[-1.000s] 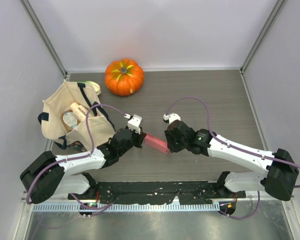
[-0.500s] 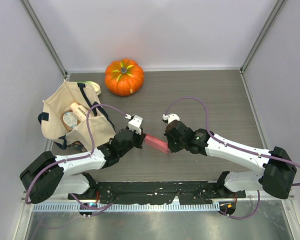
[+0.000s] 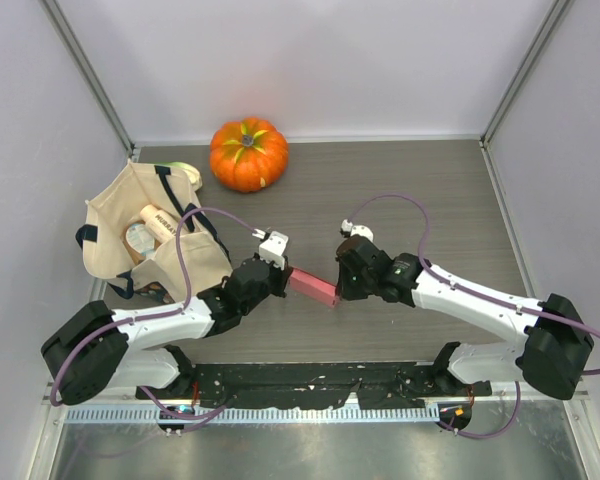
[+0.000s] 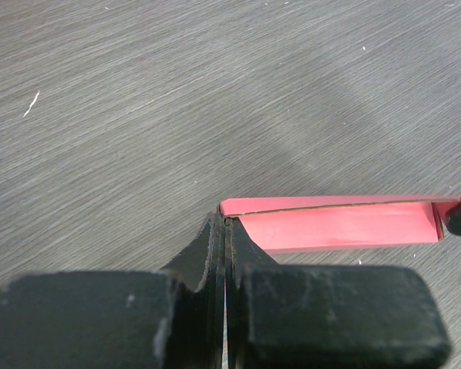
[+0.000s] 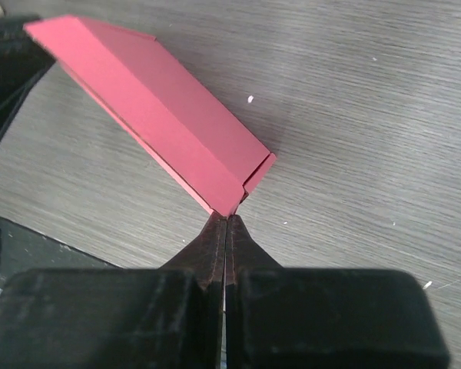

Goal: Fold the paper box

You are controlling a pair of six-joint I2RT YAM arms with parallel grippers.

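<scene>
Your left gripper (image 4: 225,224) is pressed together, pinching the left end of the paper box (image 3: 313,286). The box is held up, folded into shape, between both arms, near-centre of the desk (image 3: 430,200). Your right gripper (image 5: 226,221) nips the right end, probably to brace the crease.

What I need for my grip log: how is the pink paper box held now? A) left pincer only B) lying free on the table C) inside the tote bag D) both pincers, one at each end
D: the left pincer and the right pincer each pinch one end of the paper box.
</scene>
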